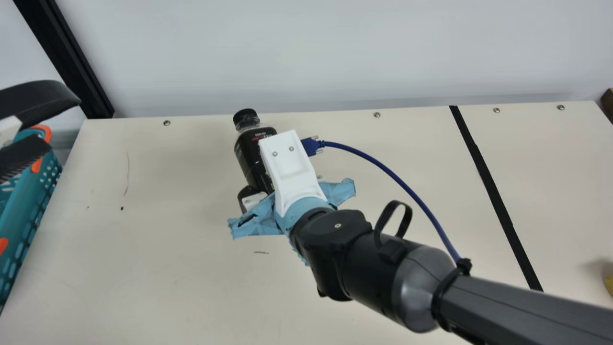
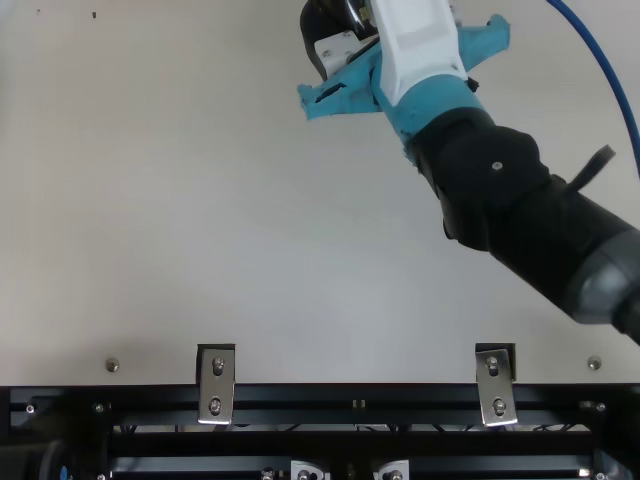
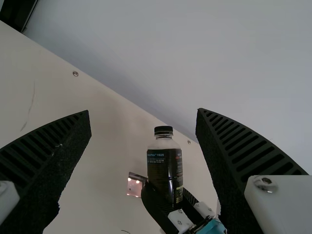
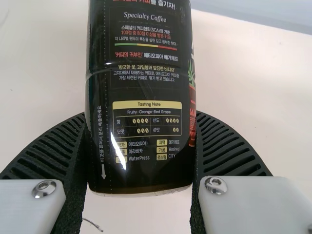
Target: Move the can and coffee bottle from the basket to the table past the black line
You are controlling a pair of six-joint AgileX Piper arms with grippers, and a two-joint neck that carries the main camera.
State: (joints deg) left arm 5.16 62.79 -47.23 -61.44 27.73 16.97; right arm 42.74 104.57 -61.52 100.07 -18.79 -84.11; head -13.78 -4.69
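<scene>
While the left gripper was spread wide with nothing held, near the basket, whose rim could be snagged by a low sweep, the coffee bottle, clasped upright by the right gripper near the back edge of the table, short of the black line, could, pinched low, be tipped by a fast swing, or the blue cable strained. Rearward movement was limited by the wall; rightward, room was offered toward a yellow item past the line.

Place: robotics lab
Arm: black, jointed robot arm
Cable: blue cable with screw-on plug
Counter: cream counter set with screws
Rail: black metal rail with steel brackets
</scene>
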